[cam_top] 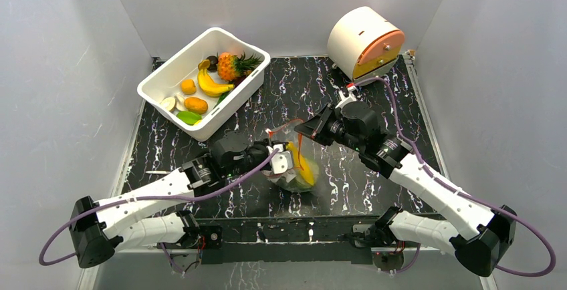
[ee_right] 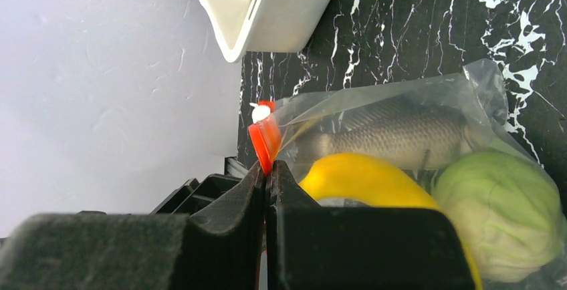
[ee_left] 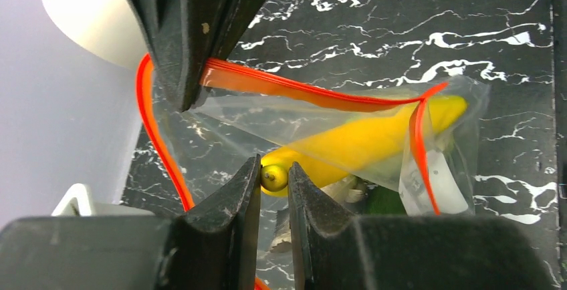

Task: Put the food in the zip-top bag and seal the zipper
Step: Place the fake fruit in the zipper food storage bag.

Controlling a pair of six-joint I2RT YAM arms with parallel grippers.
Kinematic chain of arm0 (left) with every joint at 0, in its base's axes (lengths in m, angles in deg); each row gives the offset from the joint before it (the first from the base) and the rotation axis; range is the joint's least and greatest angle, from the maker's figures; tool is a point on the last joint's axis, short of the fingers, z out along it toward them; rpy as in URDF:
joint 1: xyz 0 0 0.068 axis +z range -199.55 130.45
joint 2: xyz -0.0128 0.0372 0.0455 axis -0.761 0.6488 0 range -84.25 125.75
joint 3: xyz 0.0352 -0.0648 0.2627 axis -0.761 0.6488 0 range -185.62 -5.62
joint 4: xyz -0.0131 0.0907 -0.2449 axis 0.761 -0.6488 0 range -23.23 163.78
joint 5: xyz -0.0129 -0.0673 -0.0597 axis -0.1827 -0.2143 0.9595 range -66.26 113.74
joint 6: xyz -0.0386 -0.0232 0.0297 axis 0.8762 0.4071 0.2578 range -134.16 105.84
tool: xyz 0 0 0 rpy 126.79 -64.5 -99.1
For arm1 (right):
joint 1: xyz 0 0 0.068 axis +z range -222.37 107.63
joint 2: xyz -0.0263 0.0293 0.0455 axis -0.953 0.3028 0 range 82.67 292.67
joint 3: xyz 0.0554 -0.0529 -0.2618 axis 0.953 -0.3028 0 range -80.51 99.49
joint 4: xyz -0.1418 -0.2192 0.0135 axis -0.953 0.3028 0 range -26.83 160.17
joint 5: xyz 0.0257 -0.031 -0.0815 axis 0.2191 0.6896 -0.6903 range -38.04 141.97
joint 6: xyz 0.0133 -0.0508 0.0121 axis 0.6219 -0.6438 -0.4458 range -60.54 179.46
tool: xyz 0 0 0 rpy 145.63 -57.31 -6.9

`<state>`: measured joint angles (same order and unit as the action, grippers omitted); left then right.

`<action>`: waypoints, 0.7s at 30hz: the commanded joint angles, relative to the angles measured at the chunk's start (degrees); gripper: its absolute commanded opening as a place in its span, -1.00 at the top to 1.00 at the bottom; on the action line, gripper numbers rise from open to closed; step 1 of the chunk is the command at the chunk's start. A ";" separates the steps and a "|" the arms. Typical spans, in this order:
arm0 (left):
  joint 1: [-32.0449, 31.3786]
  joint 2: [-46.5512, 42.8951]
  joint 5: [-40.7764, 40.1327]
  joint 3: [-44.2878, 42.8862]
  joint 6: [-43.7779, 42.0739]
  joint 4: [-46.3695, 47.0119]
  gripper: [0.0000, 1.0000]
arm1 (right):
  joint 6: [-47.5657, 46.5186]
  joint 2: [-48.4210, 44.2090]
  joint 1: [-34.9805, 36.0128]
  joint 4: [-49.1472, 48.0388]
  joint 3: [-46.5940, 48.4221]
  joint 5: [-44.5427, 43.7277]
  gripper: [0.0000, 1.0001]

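The zip-top bag (cam_top: 301, 178) lies at the table's middle with its mouth lifted. In the right wrist view it holds a grey fish (ee_right: 394, 136), a light-green round cabbage (ee_right: 501, 216) and part of a yellow banana (ee_right: 361, 180). My left gripper (ee_left: 274, 171) is shut on the banana's (ee_left: 361, 144) stem end, and the rest of the fruit reaches into the bag (ee_left: 267, 119). My right gripper (ee_right: 269, 170) is shut on the red zipper (ee_right: 264, 139) and holds that edge up. The zipper (ee_left: 301, 91) stands parted around the banana.
A white tub (cam_top: 234, 103) at the back left holds more food: a banana (cam_top: 212, 86), a pineapple (cam_top: 231, 66) and orange pieces (cam_top: 195, 105). A round white and orange device (cam_top: 364, 43) stands at the back right. White walls close in the table on three sides.
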<state>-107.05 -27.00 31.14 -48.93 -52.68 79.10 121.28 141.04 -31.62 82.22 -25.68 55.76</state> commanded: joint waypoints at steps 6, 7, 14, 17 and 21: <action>-0.25 2.42 1.57 -0.06 3.02 1.23 1.00 | -0.12 -2.87 -0.10 -6.96 -0.16 1.66 1.00; -0.25 2.83 1.22 -0.21 3.32 1.02 0.99 | -0.12 -3.09 -0.10 -7.12 -0.35 1.73 1.00; -0.29 3.30 -0.98 -1.32 6.60 0.34 0.16 | -2.11 -3.81 -0.09 -5.93 -0.42 0.90 1.00; -0.29 3.35 -2.89 -3.04 8.37 -1.20 -0.16 | -4.04 -4.22 -0.14 -4.18 -0.11 -0.95 1.00; -0.31 3.39 -5.22 -5.72 11.98 -3.01 -0.29 | -5.29 -4.58 -0.11 -3.55 0.11 -1.68 1.00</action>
<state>-107.07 -23.32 28.59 -50.15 -45.10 77.50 118.11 138.55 -31.62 82.65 -26.97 55.89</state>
